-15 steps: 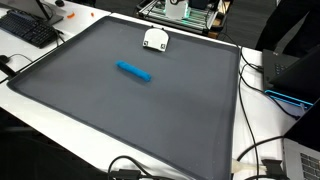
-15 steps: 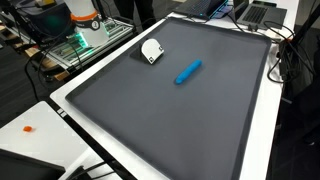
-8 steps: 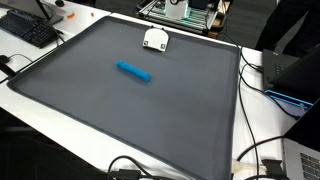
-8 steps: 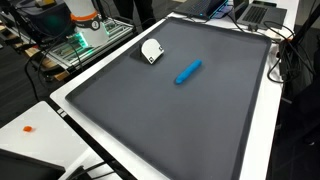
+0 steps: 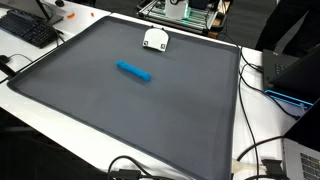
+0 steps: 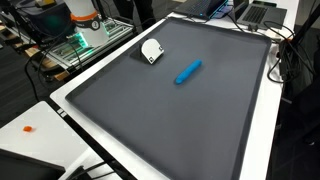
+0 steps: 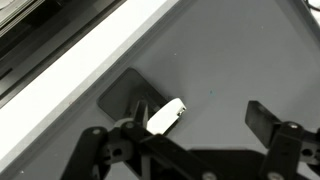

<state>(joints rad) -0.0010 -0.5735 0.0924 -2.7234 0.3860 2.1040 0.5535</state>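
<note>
A blue cylinder-shaped marker (image 5: 133, 71) (image 6: 188, 72) lies flat near the middle of a dark grey mat (image 5: 130, 115) (image 6: 170, 120). A small white object (image 5: 154, 39) (image 6: 151, 50) sits on the mat close to its far edge. The gripper appears in neither exterior view. In the wrist view my gripper (image 7: 197, 102) is open, its dark fingers (image 7: 264, 118) spread wide with mostly bare mat between them. The white object (image 7: 167, 117) shows just beside the left finger, not gripped. The blue marker is outside the wrist view.
The mat lies on a white table (image 5: 250, 110) (image 6: 265, 130). A keyboard (image 5: 28, 30) sits at one corner, and cables and laptops (image 5: 290, 75) lie along one side. A metal-framed rack (image 6: 85, 40) stands behind the far edge. A small orange item (image 6: 28, 128) rests on the table.
</note>
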